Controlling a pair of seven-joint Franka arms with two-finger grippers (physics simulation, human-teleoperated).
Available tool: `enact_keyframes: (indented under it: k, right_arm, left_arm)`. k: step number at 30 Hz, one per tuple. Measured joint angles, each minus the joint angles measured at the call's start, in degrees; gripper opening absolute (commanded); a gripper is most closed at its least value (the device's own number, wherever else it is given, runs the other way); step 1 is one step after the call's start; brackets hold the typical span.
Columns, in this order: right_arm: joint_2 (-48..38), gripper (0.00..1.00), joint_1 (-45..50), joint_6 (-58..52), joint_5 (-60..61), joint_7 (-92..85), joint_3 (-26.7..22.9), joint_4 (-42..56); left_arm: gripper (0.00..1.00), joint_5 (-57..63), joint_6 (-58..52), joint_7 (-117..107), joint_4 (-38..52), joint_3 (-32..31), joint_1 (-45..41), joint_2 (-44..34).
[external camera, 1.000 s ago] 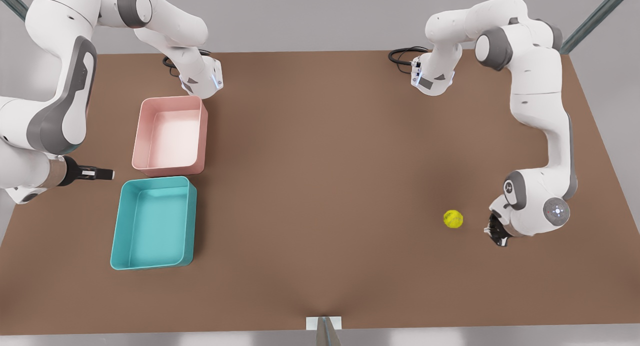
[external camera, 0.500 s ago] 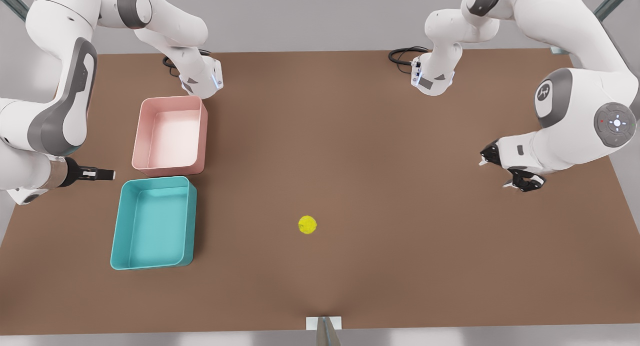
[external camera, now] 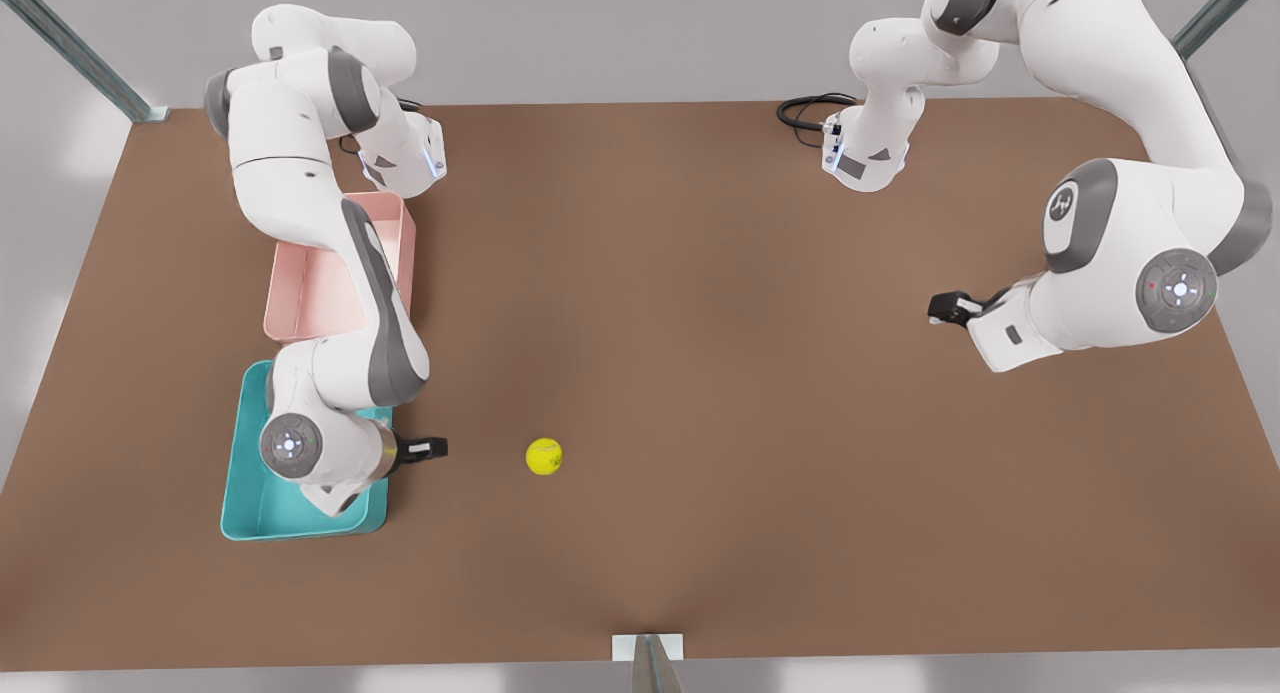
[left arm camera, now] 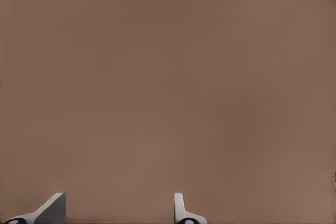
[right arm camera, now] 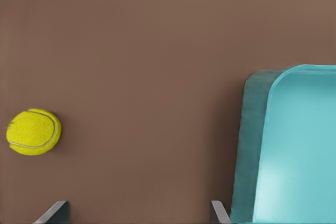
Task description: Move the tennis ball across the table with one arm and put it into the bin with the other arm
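Beside the bin [external camera: 240,473], on bare table [external camera: 700,273], lies the tennis ball [external camera: 544,456], near the bin's long wall on the side toward the table's middle. The ball touches neither gripper.

The right gripper [external camera: 425,448] hangs over that wall, between bin and ball, fingers spread with nothing between them. Its wrist view shows the ball [right arm camera: 33,131] off to one side of the finger gap, the bin corner [right arm camera: 252,129] to the other.

The left gripper [external camera: 945,306] waits well apart from the bin, across the table, fingers parted and empty.

Judged step: transfer appears complete; pickup by the right arm is due. The next move calls for centring the jaws over the ball, descending, and closing.
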Motion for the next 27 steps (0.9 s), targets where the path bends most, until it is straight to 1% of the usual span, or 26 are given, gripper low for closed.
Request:
enact_keyframes:
  k: [6,10,16,21,27]
  right_arm:
    - [8.02,1.00,6.71,13.58,0.52,6.50,-0.13,4.33]
    - [10.00,1.00,10.27,19.02,0.42,9.90,-0.18,4.12]
    - [11.14,1.00,13.90,22.68,0.31,13.78,-0.18,0.52]
    - [10.99,1.00,14.46,23.85,0.11,16.13,-0.26,-4.21]
    - [11.14,1.00,14.79,24.42,-0.83,18.18,-0.24,-6.10]
  left_arm:
    - [1.00,0.04,-0.29,-6.05,-0.03,0.00,0.05,0.10]
    - [1.00,0.05,-0.38,-9.10,-0.23,0.00,0.05,0.11]
    - [1.00,0.05,-0.43,-12.57,-0.36,0.00,0.05,0.11]
    - [1.00,0.05,-0.45,-14.69,-0.38,0.00,0.05,0.11]
    - [1.00,0.05,-0.46,-16.58,-0.38,0.08,0.06,0.11]
